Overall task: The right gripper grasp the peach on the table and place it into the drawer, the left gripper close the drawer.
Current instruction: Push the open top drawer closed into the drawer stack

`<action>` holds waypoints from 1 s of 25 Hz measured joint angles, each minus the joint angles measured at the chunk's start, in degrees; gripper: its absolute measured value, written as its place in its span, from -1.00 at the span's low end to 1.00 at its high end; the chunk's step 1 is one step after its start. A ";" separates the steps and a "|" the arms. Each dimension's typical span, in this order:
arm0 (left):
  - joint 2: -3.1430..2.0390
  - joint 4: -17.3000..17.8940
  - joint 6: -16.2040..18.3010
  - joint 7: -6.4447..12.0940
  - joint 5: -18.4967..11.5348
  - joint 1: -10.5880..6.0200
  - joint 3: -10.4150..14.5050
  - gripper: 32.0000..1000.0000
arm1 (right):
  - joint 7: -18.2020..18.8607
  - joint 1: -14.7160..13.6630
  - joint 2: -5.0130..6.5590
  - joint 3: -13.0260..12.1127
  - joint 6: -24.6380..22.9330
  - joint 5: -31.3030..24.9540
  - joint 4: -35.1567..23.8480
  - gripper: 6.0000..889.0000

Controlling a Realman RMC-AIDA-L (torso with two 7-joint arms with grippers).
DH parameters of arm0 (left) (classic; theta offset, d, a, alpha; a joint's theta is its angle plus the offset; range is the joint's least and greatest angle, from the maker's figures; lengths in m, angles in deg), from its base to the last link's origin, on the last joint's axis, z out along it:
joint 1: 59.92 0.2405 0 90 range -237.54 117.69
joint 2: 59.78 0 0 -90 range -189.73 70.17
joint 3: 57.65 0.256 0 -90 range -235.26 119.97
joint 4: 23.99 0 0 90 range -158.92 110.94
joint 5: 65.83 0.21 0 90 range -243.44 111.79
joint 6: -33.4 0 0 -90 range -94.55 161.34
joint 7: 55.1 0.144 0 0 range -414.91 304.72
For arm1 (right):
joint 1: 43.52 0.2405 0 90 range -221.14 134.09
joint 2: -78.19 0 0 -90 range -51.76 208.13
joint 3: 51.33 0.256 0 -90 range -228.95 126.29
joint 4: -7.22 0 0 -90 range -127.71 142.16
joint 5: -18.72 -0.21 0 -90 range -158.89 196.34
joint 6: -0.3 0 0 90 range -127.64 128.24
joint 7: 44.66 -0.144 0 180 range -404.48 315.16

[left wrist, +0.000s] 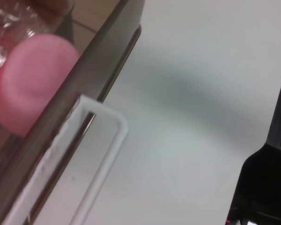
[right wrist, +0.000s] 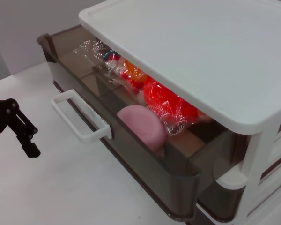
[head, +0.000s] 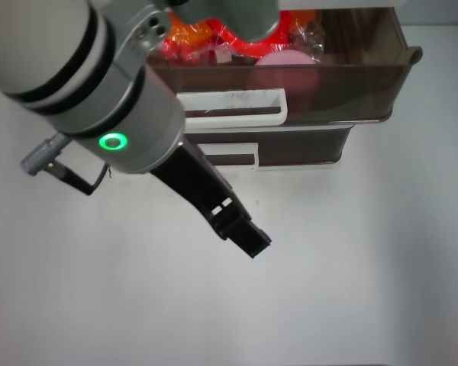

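Peach [right wrist: 141, 126] already sits inside the open drawer [right wrist: 145, 173] beside wrapped items [right wrist: 171, 103] — placing done, closing left. Left gripper [head: 243, 235] hovers over the table [head: 351, 290], near the handle [head: 237, 107], fingers open. Right gripper's fingers unseen — cannot tell.

Peach [left wrist: 30, 82] lies inside the open drawer [left wrist: 91, 63].

We find no readable text, label, brand, number or sign in any of the three views. The drawer [head: 351, 76] and its white handle [head: 237, 107] carry only dark smudges, not letters. The plastic-wrapped items [right wrist: 164, 101] inside the drawer show no legible print, and the white cabinet top [right wrist: 201, 51] is plain and unmarked.
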 joint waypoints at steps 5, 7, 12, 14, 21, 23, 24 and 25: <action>0.00 -0.12 -0.05 -0.01 0.71 -2.14 0.21 0.70 | 0.21 0.09 0.00 -0.05 -0.02 0.00 0.05 0.94; -0.08 -0.43 -0.06 0.10 1.09 -2.71 0.21 0.70 | 0.28 0.19 -0.04 -0.07 -0.03 0.00 0.05 0.94; -0.21 -2.12 -0.70 0.91 1.30 -4.34 -0.20 0.70 | 0.33 0.62 -0.33 -0.07 -0.03 0.00 0.05 0.94; -0.22 -2.80 -1.13 1.39 1.31 -4.86 -0.31 0.70 | 0.47 0.69 -0.96 -0.07 -0.03 0.01 0.05 0.94; -0.27 -3.92 -2.44 2.79 1.33 -5.70 -0.67 0.70 | 1.11 0.81 -1.56 -0.07 -0.03 1.46 0.05 0.94; -0.27 -4.04 -2.71 2.97 1.33 -5.86 -0.67 0.70 | 1.12 0.95 -1.58 -0.07 -0.03 1.48 0.05 0.94; -0.27 -4.10 -2.83 3.11 1.33 -5.90 -0.66 0.70 | 1.13 1.05 -1.58 -0.07 -0.03 1.49 0.05 0.94; -0.28 -4.27 -2.95 3.31 1.33 -5.91 -0.67 0.70 | 1.13 1.13 -1.58 -0.07 -0.03 1.49 0.05 0.94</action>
